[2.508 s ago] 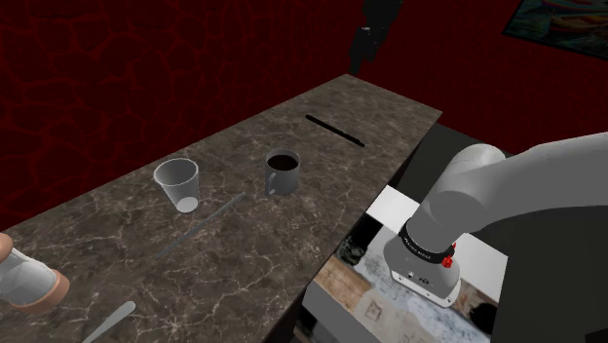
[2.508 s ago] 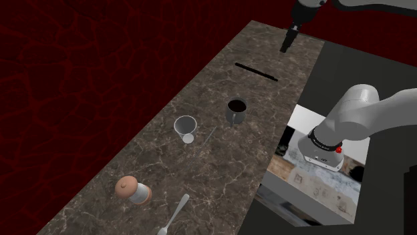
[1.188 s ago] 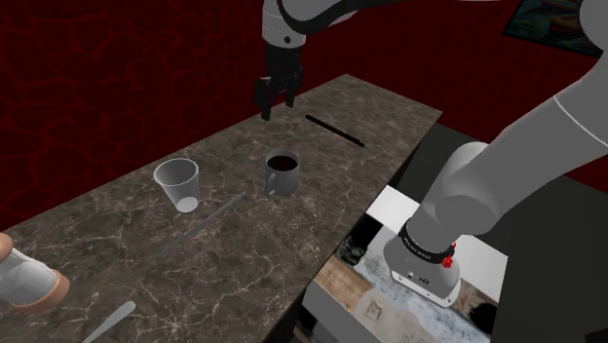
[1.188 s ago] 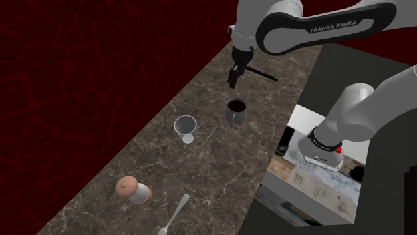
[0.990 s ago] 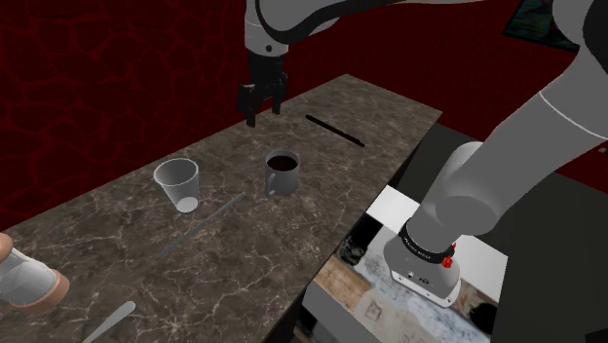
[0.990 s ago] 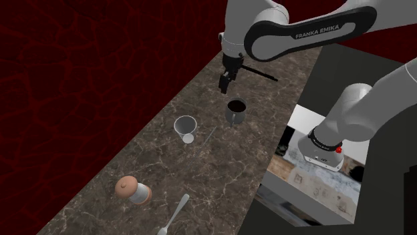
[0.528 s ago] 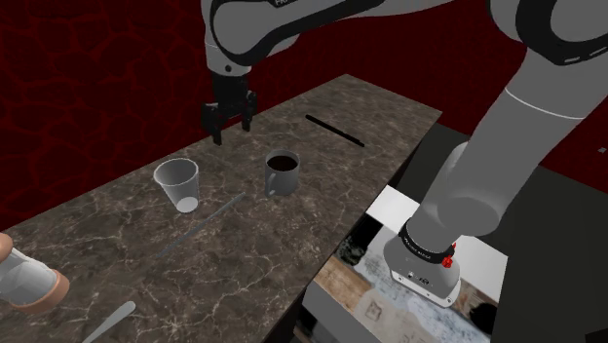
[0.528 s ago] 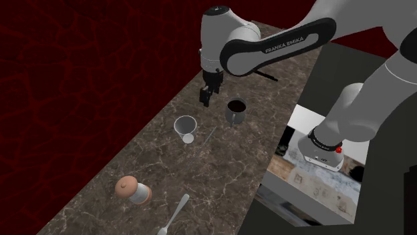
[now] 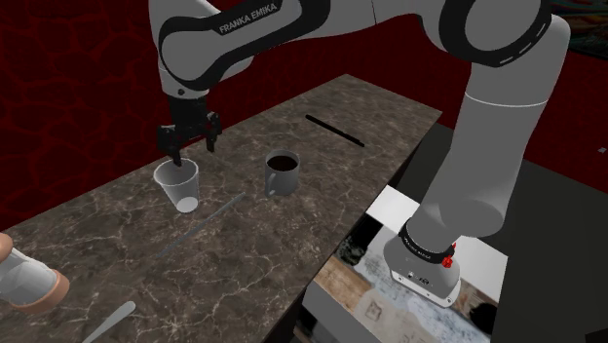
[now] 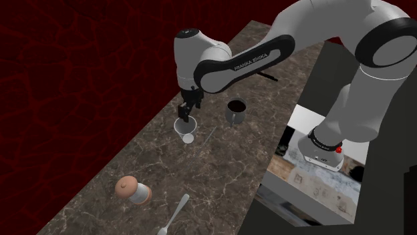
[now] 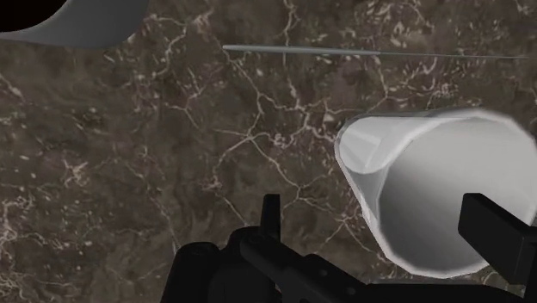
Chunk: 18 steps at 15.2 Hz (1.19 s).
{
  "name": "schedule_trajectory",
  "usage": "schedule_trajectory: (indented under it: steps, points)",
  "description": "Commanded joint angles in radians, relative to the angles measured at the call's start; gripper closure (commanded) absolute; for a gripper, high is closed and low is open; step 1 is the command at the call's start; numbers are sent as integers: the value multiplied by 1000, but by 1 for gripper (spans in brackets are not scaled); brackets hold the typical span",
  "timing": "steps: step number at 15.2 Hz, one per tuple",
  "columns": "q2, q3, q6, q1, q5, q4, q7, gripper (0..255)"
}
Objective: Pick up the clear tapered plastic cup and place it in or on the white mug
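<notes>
The gripper (image 9: 191, 149) had moved past the grey mug (image 9: 283, 175) to just above the clear cup (image 9: 178, 185); fingers (image 11: 490, 237) apart, nothing grasped.

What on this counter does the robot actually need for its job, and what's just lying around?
Needed: clear cup, grey mug, open gripper over the cup.
Lying about: black stick, thin grey rod, spoon, brown-topped shaker.
</notes>
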Motion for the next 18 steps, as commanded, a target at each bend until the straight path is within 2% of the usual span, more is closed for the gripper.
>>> schedule_trajectory:
  steps: [1, 7, 15, 16, 18]
  points:
    - [28, 3, 8, 9, -3, 20, 11, 0]
    - [66, 2, 85, 18, -12, -19, 16, 0]
    - [66, 2, 85, 18, -12, -19, 16, 0]
    - [66, 2, 85, 18, -12, -19, 16, 255]
    - [66, 2, 85, 18, -12, -19, 16, 255]
